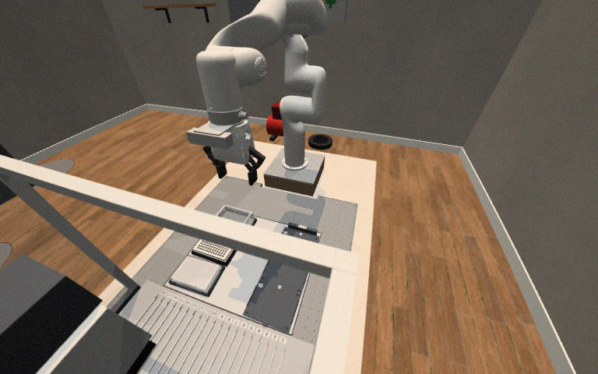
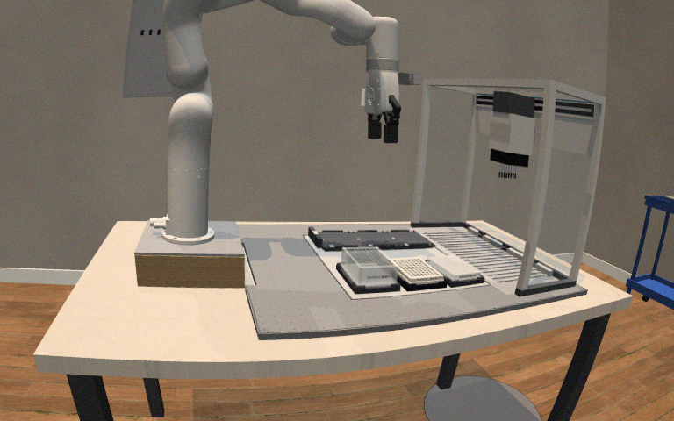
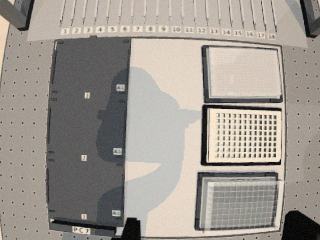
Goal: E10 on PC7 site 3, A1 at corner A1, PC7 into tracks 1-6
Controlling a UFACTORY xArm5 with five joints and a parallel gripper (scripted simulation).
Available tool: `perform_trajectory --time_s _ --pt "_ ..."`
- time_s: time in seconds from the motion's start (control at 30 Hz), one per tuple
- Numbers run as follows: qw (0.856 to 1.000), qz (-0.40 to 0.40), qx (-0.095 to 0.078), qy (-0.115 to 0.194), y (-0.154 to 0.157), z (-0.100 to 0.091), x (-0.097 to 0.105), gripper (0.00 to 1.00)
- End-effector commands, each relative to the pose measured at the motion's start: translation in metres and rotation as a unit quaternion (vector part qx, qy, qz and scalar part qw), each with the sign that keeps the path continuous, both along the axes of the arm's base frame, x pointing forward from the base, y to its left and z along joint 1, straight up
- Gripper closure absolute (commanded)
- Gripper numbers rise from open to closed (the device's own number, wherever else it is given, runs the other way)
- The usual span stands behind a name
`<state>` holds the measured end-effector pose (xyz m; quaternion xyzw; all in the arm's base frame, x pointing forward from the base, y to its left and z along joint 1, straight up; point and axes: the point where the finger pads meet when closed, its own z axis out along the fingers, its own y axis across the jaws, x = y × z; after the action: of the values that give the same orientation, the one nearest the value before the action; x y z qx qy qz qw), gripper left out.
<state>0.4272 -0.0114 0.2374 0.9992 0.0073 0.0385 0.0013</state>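
The gripper (image 1: 237, 177) (image 2: 383, 134) (image 3: 216, 227) is open and empty, pointing down high above the S1 end of the nests. PC7 (image 1: 282, 298) (image 2: 368, 239) (image 3: 70, 125), a dark carrier with three bare sites, lies on the apron. In the wrist view its front end is just before numbers 1 to 6, looks nearly straight, and its A1 marks face the nests. E10 (image 1: 198, 275) (image 2: 455, 267) (image 3: 245, 72), pale, lies in S3. E01 (image 1: 213, 248) (image 2: 417, 268) (image 3: 245, 135), cream with wells, lies in S2. E07 (image 1: 236, 214) (image 2: 368, 265) (image 3: 240, 205), clear and tall, stands in S1. The plates' labels are unreadable.
The ribbed rails (image 1: 211, 335) (image 3: 170, 6) lie beyond the carrier and nests. The instrument's pale frame (image 1: 176, 211) (image 2: 541, 174) stands around them, with a pipetting head (image 2: 512, 133) hanging inside. Bare apron (image 3: 165, 200) separates carrier and nests. No lit lamp can be made out.
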Motion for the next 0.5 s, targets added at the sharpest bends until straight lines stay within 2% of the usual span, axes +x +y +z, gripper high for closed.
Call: perform_trajectory --time_s 0.0,0.23,0.47 --pt "1.000 0.014 0.000 0.011 0.003 0.004 -0.007 0.00" --pt "0.995 0.097 -0.006 0.014 -0.007 -0.011 0.010 0.00" --pt "0.977 0.212 -0.013 0.017 -0.021 -0.032 0.034 0.00"
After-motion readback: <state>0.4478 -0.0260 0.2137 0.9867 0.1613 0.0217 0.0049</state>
